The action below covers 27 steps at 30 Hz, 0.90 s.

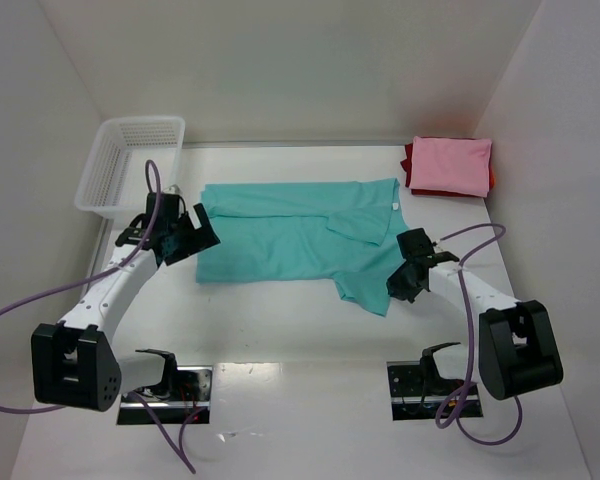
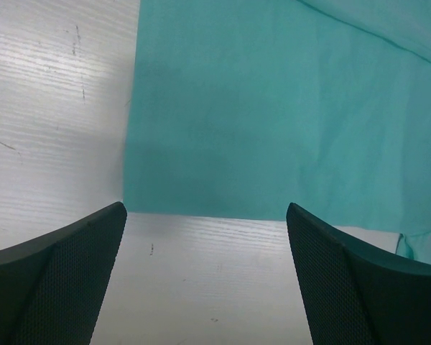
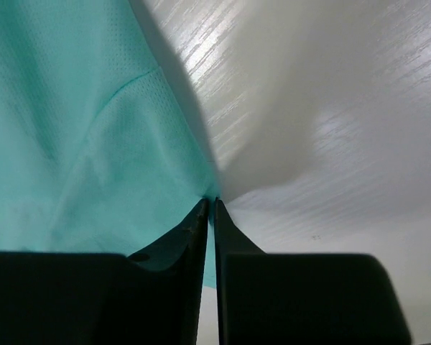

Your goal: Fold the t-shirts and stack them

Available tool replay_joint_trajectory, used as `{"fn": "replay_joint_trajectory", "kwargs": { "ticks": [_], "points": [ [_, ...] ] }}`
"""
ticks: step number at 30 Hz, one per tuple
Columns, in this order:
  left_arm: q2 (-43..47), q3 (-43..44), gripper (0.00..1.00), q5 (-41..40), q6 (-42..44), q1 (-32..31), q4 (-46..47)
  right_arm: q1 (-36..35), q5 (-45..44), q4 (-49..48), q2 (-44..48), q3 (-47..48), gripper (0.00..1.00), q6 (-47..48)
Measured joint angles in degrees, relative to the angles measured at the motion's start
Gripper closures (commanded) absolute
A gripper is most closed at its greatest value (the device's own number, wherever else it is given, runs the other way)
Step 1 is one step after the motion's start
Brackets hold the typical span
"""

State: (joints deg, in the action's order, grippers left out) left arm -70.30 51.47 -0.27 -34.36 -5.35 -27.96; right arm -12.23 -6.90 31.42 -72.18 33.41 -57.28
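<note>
Teal shirt (image 1: 280, 245): lying spread mid-surface. My right gripper (image 3: 210, 207) is clamping its near-right sleeve edge. My left gripper (image 2: 205, 212) is hovering, jaws apart, over its near-left corner. Step: fold starting. Next, likely: left closing on that corner, then both lifting evenly.

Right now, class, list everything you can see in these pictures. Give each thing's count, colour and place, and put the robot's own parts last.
teal shirt: one, teal-green, spread mid-table, partly folded
pink shirt: one, pink, folded, far right corner, on the red shirt
red shirt: one, red, under the pink shirt, only edges showing
basket: one, white mesh, far left corner
table: one, white, under everything
cables: two, purple, one trailing from each arm
arms: two, white and black, bases at near edge
left gripper: one, black, open, at the teal shirt's near left corner
right gripper: one, black, shut on the teal shirt's right edge
</note>
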Motion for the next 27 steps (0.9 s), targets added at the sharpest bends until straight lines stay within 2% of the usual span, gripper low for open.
{"fn": "replay_joint_trajectory", "kwargs": {
  "ticks": [6, 12, 20, 27],
  "points": [
    [-1.4, -1.4, 0.02, -0.9, -2.1, 0.9, -0.6, 0.0, 0.0, -1.5, -0.1, 0.0, 0.99, 0.6],
    [-6.9, -1.7, 0.06, -1.2, -2.5, 0.9, -0.6, 0.0, 0.0, -2.3, -0.1, 0.2, 0.99, 1.5],
    [-8.8, -2.1, 0.11, -2.9, -3.7, 0.9, -1.1, 0.0, 0.4, -3.2, -0.1, 1.4, 0.99, 2.5],
    [-12.5, -2.6, 0.11, -2.9, -5.1, 0.9, -0.7, 0.0, 0.8, -3.4, 0.0, 1.6, 0.99, 2.9]
  ]
}}
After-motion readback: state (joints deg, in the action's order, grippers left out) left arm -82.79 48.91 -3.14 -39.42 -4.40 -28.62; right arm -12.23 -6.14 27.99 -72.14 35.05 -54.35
